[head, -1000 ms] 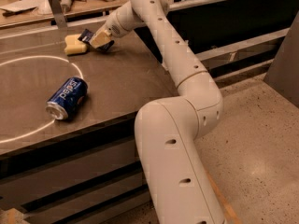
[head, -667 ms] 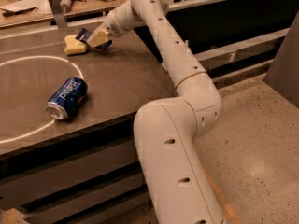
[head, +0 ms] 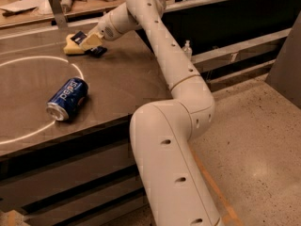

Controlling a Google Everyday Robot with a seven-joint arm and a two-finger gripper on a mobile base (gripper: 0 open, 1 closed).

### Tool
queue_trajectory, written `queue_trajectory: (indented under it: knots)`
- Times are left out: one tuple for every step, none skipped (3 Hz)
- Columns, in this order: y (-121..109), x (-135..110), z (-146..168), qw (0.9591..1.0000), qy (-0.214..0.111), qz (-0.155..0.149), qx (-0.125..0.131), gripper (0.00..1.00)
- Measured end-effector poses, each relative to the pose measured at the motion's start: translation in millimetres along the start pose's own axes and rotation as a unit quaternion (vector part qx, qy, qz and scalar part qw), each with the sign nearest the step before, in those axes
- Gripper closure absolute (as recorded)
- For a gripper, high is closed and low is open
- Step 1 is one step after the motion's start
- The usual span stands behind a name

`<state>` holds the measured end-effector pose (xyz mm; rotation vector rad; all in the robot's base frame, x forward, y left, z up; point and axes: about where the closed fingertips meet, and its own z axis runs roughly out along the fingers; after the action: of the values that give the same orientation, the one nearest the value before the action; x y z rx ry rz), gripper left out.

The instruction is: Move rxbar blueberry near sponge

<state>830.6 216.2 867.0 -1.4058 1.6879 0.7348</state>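
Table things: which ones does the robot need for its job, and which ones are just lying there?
For the job:
- rxbar blueberry, under the gripper
- sponge, right beside the bar
- gripper, low over the bar at the far side of the table

Just lying about:
- Pepsi can, on its side near the front
- small bottle, past the table

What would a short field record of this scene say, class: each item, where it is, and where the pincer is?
pincer: at the far side of the table, next to the sponge
sponge: pale yellow block, flat on the table
rxbar blueberry: dark bar just under the pincer, close to the sponge
Pepsi can: on its side, near the front edge
white circle: marked on the table top
table: dark surface
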Motion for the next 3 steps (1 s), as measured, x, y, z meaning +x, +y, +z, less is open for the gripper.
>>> queue_trajectory:
  knots:
    - [7.3,3.1,5.5,0.9997,-0.004,0.013,-0.019,0.0]
    - [5.1,4.7,-5.2,0.9997,0.0,0.022,-0.014,0.0]
    - [-3.6,4.6,-27.9,0.9996,0.014,0.022,0.011,0.0]
